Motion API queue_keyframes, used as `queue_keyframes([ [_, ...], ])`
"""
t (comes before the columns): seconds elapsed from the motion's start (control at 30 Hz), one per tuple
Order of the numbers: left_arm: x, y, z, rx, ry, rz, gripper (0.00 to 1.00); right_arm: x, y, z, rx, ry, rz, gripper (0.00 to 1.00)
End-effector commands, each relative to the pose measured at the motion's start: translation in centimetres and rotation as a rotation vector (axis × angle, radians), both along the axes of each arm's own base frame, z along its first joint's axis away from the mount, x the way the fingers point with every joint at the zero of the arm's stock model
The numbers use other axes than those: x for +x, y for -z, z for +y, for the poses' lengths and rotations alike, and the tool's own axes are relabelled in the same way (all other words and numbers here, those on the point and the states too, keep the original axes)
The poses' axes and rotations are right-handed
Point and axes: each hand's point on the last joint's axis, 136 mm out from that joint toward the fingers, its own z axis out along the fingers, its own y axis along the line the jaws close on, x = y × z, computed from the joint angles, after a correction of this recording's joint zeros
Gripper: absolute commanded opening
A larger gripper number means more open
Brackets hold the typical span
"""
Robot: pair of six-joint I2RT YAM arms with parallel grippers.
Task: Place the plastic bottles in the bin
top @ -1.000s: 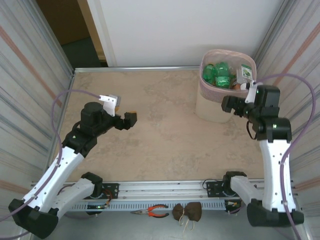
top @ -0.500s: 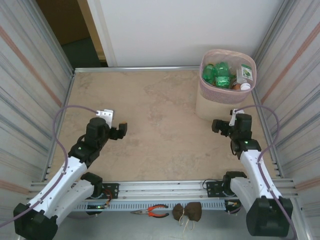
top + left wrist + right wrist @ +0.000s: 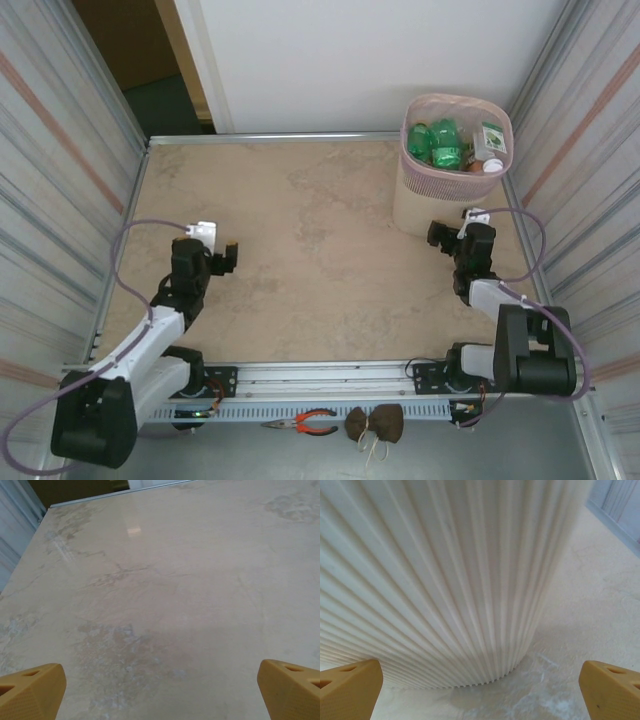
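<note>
Green and clear plastic bottles (image 3: 445,145) lie inside the tall pale pink plastic bin (image 3: 412,212), standing far right. Your left gripper (image 3: 160,687) and right gripper (image 3: 480,687) gape empty; nudge the right forward and it could topple the bin just ahead.

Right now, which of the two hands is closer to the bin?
The right hand, just short of the ribbed wall of the bin; the left hand sits over bare table far to the left.

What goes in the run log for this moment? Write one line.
left gripper: open, empty | right gripper: open, empty, facing bin | plastic bottles: in bin
</note>
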Motion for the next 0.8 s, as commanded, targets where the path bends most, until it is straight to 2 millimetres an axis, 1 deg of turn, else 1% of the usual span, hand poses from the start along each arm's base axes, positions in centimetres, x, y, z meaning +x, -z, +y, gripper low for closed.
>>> queue_keyframes([
  [0.0, 1.8, -2.3, 0.0, -0.087, 0.047, -0.152, 0.99, 1.2, -1.6, -0.9, 0.005, 0.028, -0.101, 0.99],
  [0.07, 2.3, -2.3, 0.1, -0.126, 0.066, -0.172, 0.99, 1.2, -0.9, -0.4, 0.006, -0.002, -0.111, 0.99],
  [0.13, 2.9, -2.0, 0.0, -0.127, 0.084, -0.179, 0.99, 1.2, -0.3, 0.1, 0.006, -0.028, -0.116, 0.99],
  [0.33, 5.4, -0.2, -1.0, -0.099, 0.153, -0.156, 0.99, 1.9, 1.1, 1.1, 0.000, -0.089, -0.112, 0.99],
  [0.37, 5.8, 0.0, -0.9, -0.091, 0.150, -0.154, 0.99, 1.9, 1.5, 1.3, -0.006, -0.098, -0.107, 0.99],
  [0.43, 6.5, 0.7, -0.9, -0.110, 0.155, -0.117, 0.99, 2.2, 1.6, 1.5, -0.016, -0.106, -0.108, 0.99],
  [0.63, 7.0, 2.8, -1.6, -0.119, 0.211, -0.097, 0.99, 3.3, 2.1, 2.0, -0.042, -0.116, -0.038, 0.99],
  [0.7, 7.3, 2.9, -1.9, -0.120, 0.233, -0.091, 0.99, 3.4, 2.2, 2.3, -0.054, -0.124, -0.025, 0.99],
  [0.77, 7.4, 3.1, -1.5, -0.134, 0.216, -0.067, 0.99, 3.3, 2.2, 2.3, -0.055, -0.124, -0.025, 0.99],
])
